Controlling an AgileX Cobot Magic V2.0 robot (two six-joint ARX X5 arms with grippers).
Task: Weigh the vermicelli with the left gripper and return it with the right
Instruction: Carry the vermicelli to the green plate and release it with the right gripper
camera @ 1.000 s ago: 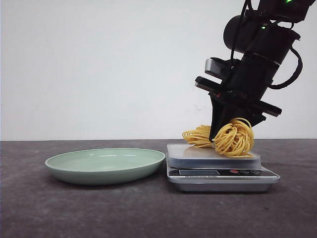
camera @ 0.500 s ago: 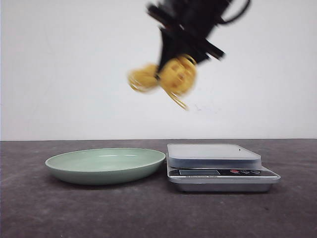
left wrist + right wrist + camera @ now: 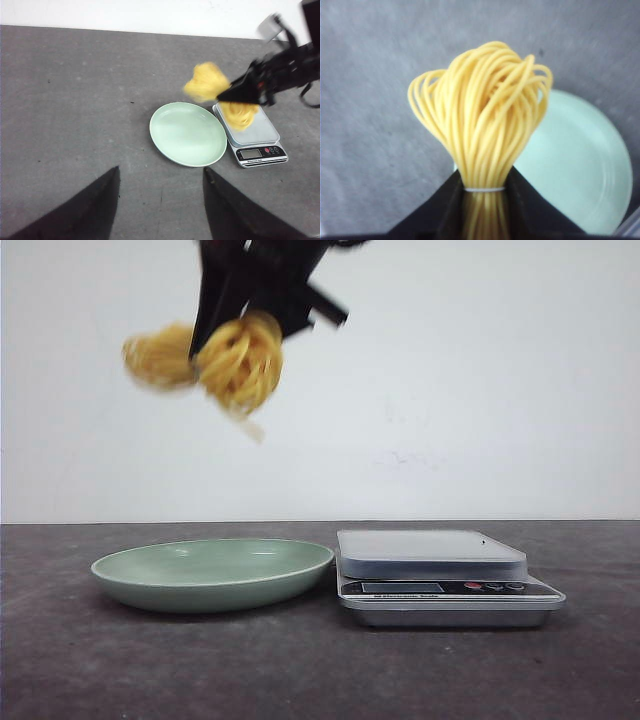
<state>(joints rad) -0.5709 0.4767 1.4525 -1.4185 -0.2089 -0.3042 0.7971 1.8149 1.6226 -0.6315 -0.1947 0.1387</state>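
Observation:
My right gripper is shut on a yellow bundle of vermicelli tied with a white band, and holds it high above the pale green plate. In the right wrist view the fingers pinch the bundle at the band, with the plate below. The left wrist view shows the right gripper, the vermicelli, the plate and the bare scale. My left gripper is open and empty, high over the table in front of the plate. It is out of the front view.
A silver kitchen scale with a small display stands just right of the plate on the dark grey table. A white wall is behind.
My right gripper lifted the vermicelli off the scale and carried it up and left, and it is now above the plate. The scale's platform is now bare.

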